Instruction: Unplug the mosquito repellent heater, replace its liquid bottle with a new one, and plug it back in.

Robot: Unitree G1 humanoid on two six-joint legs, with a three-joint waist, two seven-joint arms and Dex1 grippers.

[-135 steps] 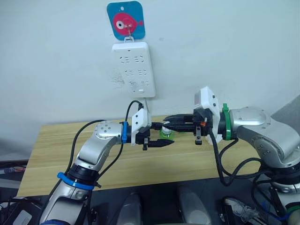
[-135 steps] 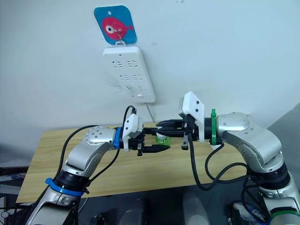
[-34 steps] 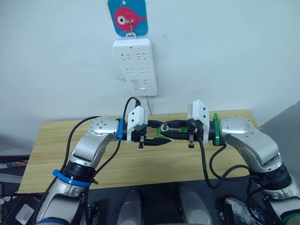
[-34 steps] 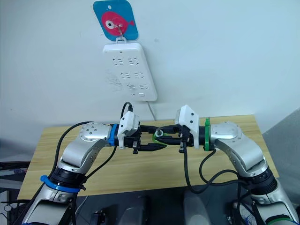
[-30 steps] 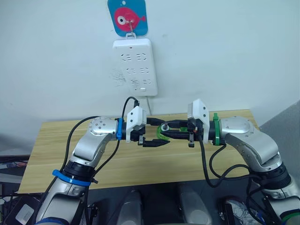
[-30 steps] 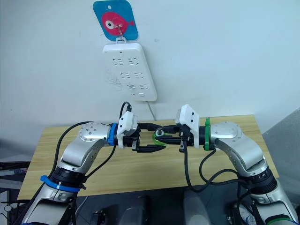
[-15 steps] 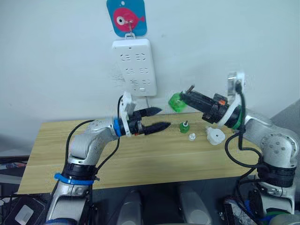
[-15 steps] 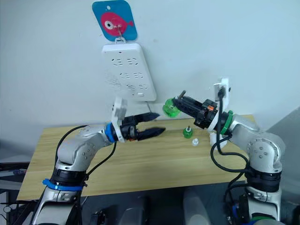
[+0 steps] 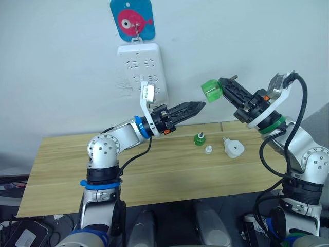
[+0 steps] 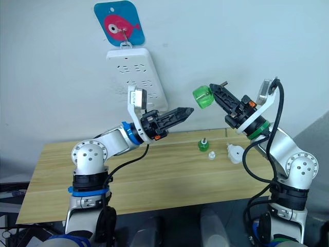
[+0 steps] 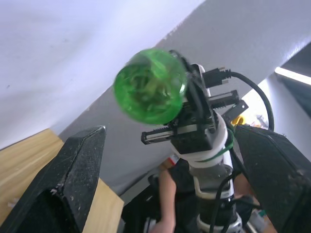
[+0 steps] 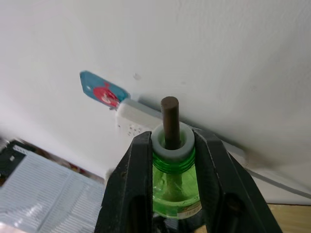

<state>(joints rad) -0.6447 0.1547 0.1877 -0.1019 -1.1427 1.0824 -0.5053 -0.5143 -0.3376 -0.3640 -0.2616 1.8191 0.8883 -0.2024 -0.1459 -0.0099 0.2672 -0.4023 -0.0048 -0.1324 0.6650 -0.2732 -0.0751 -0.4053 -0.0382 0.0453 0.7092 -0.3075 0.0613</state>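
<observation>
Mosquito repellent heater (image 9: pixel 233 148): white, lying on the wooden surface (image 9: pixel 61 175) toward its right end, unplugged, nothing touching it. Just beside it on the left sits a small white cap (image 9: pixel 208 150), then a small green bottle (image 9: pixel 199 138) standing upright w/ wick at top; all three close together but apart.

Right claw (image 9: pixel 222 88) is raised well above the surface, in front of the wall, gripping a green liquid bottle (image 9: pixel 211 91) by its neck. Bottle base points toward robot's left. Right wrist view: fingers (image 12: pixel 141 167) pressed either side of the white collar, dark wick (image 12: pixel 169 119) sticking out between them.

Left claw (image 9: pixel 198 105) also up in the air, tips aimed at the held bottle, near it but not touching. Holds nothing. Left wrist view shows its fingers (image 11: pixel 77 170) spread wide apart, bottle base seen between them.

On the wall: white power strip (image 9: pixel 142 69) hanging under a blue tag w/ pink fish (image 9: pixel 132 19), sockets vacant. Strip is above and behind left claw.
</observation>
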